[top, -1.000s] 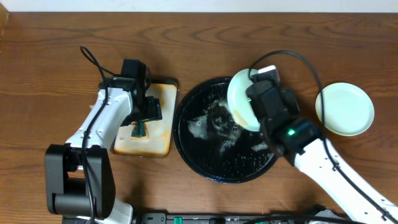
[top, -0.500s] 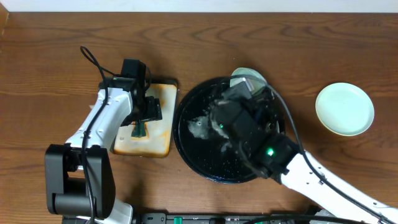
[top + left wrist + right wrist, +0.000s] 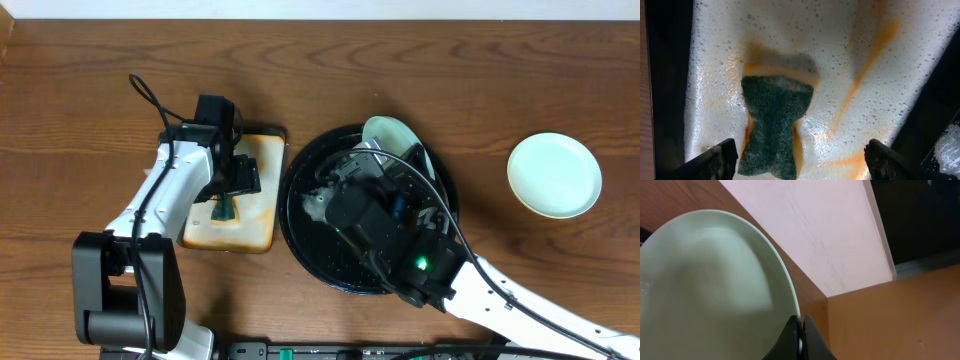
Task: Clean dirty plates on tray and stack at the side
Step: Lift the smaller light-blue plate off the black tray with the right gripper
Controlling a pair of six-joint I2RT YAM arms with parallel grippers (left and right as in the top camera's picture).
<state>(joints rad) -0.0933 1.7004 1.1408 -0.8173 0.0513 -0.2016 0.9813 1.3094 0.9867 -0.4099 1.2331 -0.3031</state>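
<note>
Right gripper (image 3: 801, 329) pinched tight on rim of mint plate (image 3: 715, 290), held tilted over black tray (image 3: 292, 222)'s far edge, likely so suds drip there. Left gripper (image 3: 802, 161) spread wide, empty, above green sponge (image 3: 774, 125) on foamy rectangular tray (image 3: 850, 55). Second plate (image 3: 555, 175) lies well aside, right.

Worktop (image 3: 300, 70): dark brown wood, grain running left to right, filling nearly the whole overhead view.
Far edge: a narrow pale strip (image 3: 320, 8) borders the wood; wall or floor cannot be told.
Panel (image 3: 810, 225): pinkish-white with faint veining, seen from the right wrist.
Beside the panel: a dark unlit area (image 3: 925, 215), with an orange-brown surface (image 3: 890, 320) below.
Light: soft and even, no hard shadows.
</note>
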